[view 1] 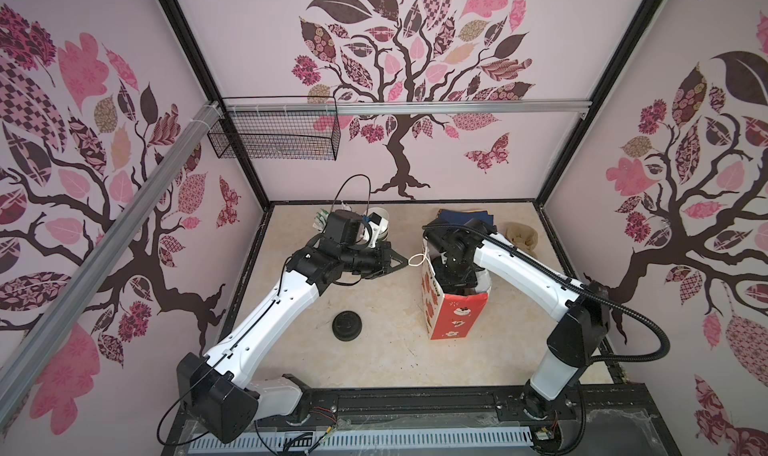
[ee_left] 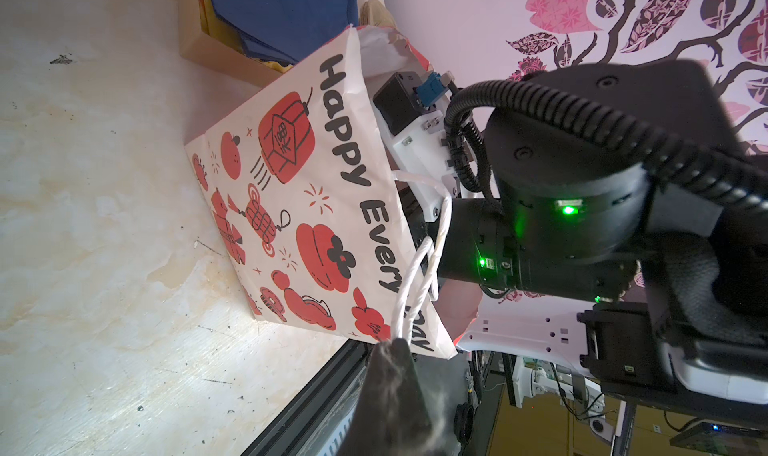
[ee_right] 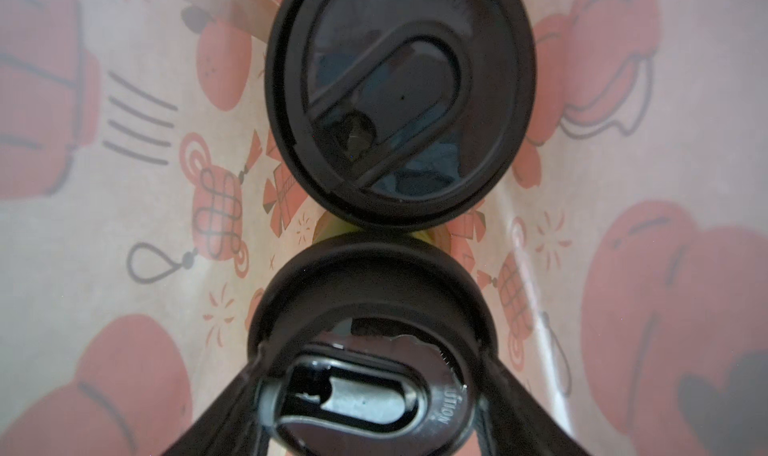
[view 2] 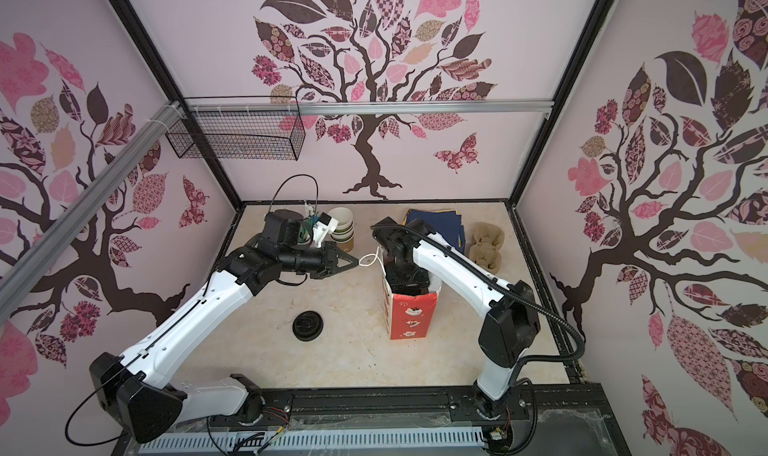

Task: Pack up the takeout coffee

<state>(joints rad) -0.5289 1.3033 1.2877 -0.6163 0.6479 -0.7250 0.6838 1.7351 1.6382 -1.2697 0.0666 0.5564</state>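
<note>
Both takeout coffees are down inside the paper bag (view 1: 453,321), but neither shows in the top views. The right arm (view 1: 519,262) goes straight into the bag's open mouth and covers everything in there.

Only the right wrist view gets a look, and it's shot from above, so the far coffee cup (ee_right: 399,100) and the near coffee cup (ee_right: 365,292) are pretty much just black sip lids. The only green paper showing is a thin sliver where the two rims meet. The near lid is partly cut off at the frame edge and fairly blurry.

The right gripper (ee_right: 370,348) has its fingers (ee_right: 216,416) spread wide, one on each side of the near cup's lid. They press against the rim on both sides, so it reads as clamped on that cup rather than hanging loose. The fingertips themselves are hard to make out.

The left gripper (view 1: 402,262) has its jaws pinched together on the bag's white string handle (view 1: 417,260), just beside the bag's rim. In the left wrist view only a blurry dark fingertip shows, with the loop running into it.

The stack of bare lids (view 1: 348,326) sits out in the open on the table (view 1: 374,371), well apart from the bag. At the back, the pile of empty cups (view 2: 341,225) is half hidden by the left wrist. The blue napkins (view 2: 436,221) are partly behind the right arm, and the cardboard cup carrier (view 2: 486,246) sits just beside them.
</note>
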